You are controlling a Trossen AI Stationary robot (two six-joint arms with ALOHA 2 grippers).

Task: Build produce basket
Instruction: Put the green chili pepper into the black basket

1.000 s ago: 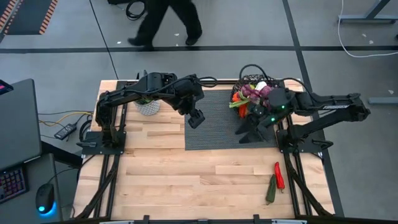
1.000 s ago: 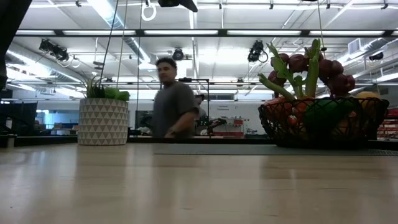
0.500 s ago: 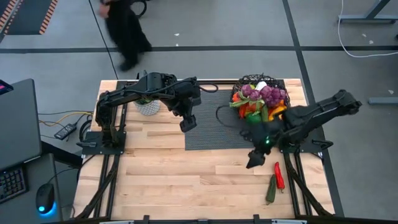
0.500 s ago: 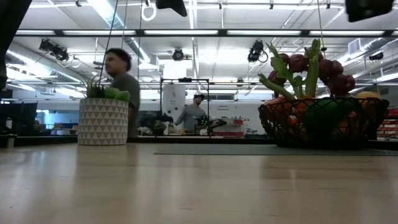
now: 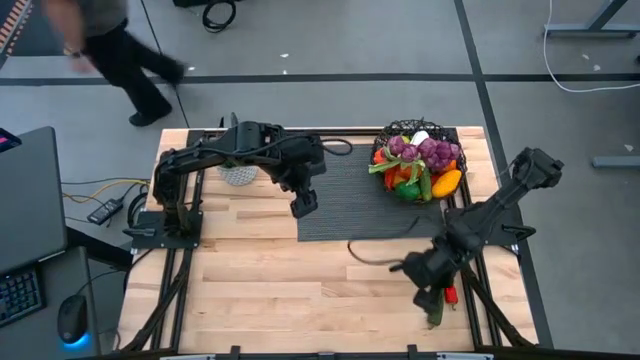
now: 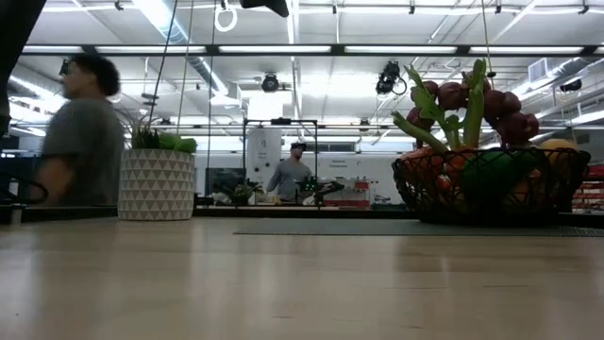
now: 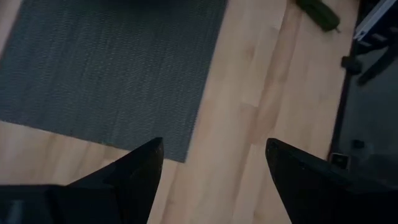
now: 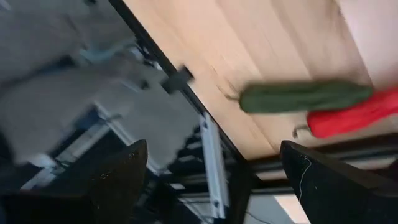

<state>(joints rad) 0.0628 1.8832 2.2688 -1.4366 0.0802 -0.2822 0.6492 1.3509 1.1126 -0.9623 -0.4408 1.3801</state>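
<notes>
The dark wire basket (image 5: 392, 132) stands at the far right on the grey mat (image 5: 345, 195), piled with produce: purple grapes (image 5: 430, 150), a leek, peppers and an orange piece. On the bare wood at the near right lie a red chilli (image 8: 354, 115) and a long dark green vegetable (image 8: 305, 96). My right gripper (image 5: 425, 283) hangs open just over that pair (image 5: 437, 310) and partly hides them from above. My left gripper (image 5: 305, 203) hangs open over the mat's left edge, with nothing between its fingers (image 7: 127, 180).
A white patterned pot with a green plant (image 5: 238, 172) stands at the far left, behind my left arm. A black cable (image 5: 370, 250) loops over the mat's near edge by my right arm. The table's right edge and the frame rails (image 8: 211, 168) lie close to the chilli. A person walks behind the table.
My right gripper has swung from beside the basket toward the table's near right corner, sinking and turning as it went, and now hangs open over the red chilli and the green vegetable. The person behind the table has walked off to the left.
</notes>
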